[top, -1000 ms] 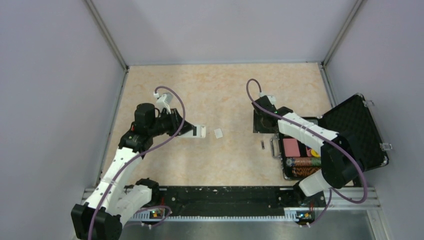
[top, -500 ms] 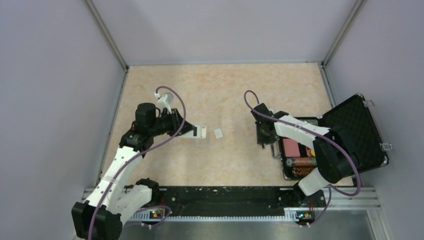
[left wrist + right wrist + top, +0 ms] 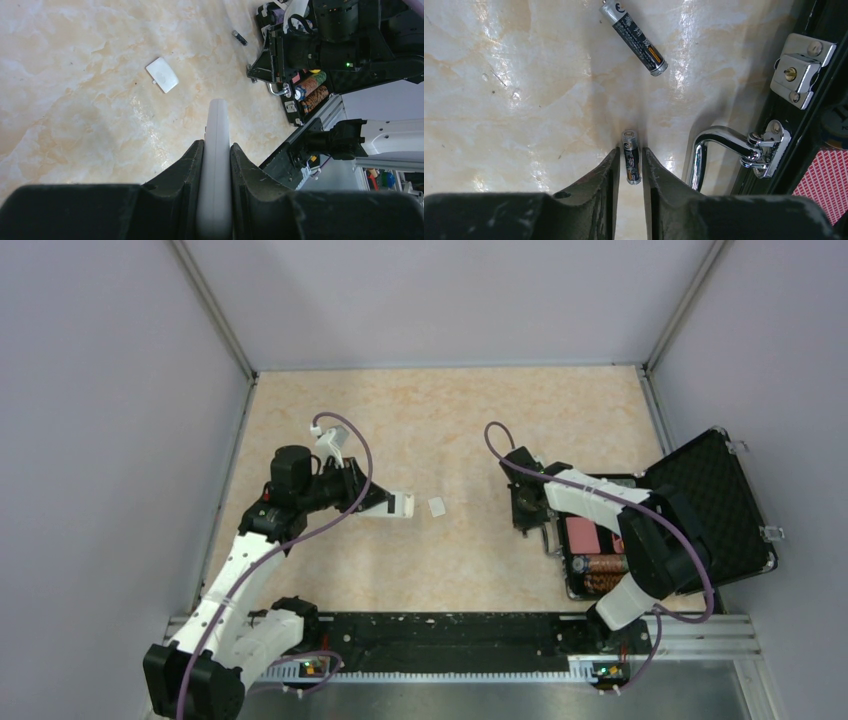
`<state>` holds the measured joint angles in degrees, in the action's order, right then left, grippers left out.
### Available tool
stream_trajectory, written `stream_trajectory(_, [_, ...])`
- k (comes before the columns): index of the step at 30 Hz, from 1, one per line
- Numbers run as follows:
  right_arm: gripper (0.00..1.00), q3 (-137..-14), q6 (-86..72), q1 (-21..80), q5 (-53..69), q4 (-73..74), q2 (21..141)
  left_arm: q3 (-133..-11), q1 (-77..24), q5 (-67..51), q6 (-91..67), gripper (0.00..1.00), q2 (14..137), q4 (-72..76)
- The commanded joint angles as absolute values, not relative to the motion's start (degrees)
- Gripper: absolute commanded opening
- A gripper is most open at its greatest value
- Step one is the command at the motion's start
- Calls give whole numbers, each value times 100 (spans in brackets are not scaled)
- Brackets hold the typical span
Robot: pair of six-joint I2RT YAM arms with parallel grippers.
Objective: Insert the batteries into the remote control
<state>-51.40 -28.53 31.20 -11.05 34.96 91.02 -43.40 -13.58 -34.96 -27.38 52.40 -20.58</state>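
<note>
Straddling a battery aligned with its fingers, right pincer, left pincer clenched on remote control pointing straight out.

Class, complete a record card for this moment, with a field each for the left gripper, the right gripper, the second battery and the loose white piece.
Left gripper: shut on the remote control, seen edge-on
Right gripper: fingers straddle one battery; grip unclear
Second battery: lying free on the table, ahead of the fingers
White piece: flat on the table, apart from the remote control
Batteries loaded: none yet
</note>
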Motion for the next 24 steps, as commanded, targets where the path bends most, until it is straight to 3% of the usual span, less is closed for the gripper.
stream_trajectory(1, [26,-5004,-2879,3103,-917,3254,9250,-4614,-1371,-3658,-2654,0,5235,-1758])
stream_trajectory(4, [25,-4963,-2886,3103,-866,3223,9289,-4627,-1371,-3688,-2654,0,5228,-1758])
stream_trajectory(11, [4,-4938,-2758,3103,-531,3036,9111,-4658,-1371,-4040,-2473,0,5227,-1739])
stream_trajectory(24, [1,-5048,-2048,3559,1167,1636,6626,-4061,-1371,-6082,-1953,0,4583,-79])
